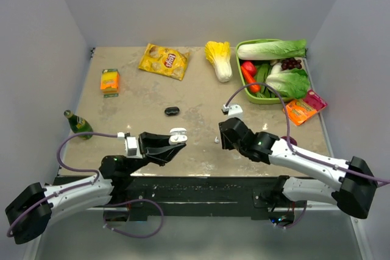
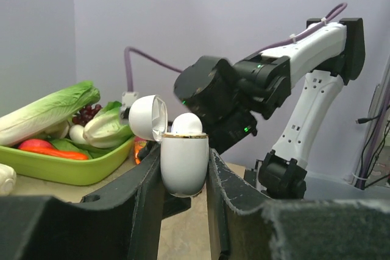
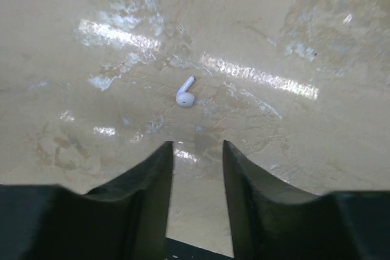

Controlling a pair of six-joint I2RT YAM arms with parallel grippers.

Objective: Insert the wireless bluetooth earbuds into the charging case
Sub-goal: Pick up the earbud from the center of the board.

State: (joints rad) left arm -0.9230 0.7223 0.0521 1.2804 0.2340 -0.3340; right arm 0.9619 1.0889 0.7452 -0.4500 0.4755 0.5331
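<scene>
My left gripper is shut on the white charging case, held upright above the table with its lid swung open to the left. One white earbud sits in the top of the case. In the top view the case is at the tip of the left arm. A second white earbud lies on the table just ahead of my right gripper. That gripper's jaws stand apart with nothing between them. In the top view this earbud lies beside the right gripper.
A small black case lies mid-table. At the back are a chips bag, a napa cabbage and a green basket of vegetables. An orange box and a green bottle are at the left, an orange packet at the right.
</scene>
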